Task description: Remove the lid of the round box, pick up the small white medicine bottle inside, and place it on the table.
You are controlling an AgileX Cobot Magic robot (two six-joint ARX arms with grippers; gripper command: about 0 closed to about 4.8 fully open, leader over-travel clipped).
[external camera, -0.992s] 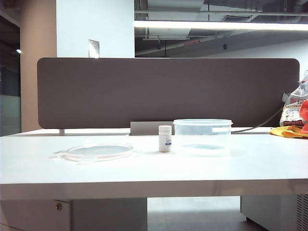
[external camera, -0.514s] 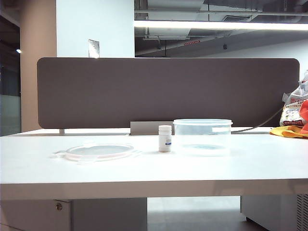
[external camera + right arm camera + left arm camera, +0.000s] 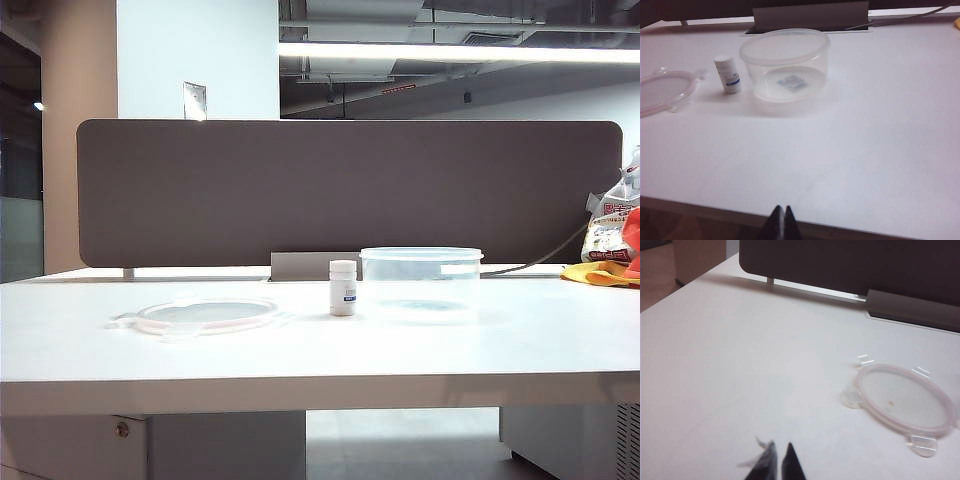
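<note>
Showing only tips, cropped: left pincer (image 3: 778,461) seemingly near-closed, right pincer (image 3: 780,217) pressed together, both empty.

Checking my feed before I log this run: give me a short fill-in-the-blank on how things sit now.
1. The lid lies flat on the ____.
2. The small white medicine bottle stands upright ____ the round box.
3. The round box holds ____.
4. The left claw and right claw are both ____.

Missing words: table; beside; nothing; shut
</note>
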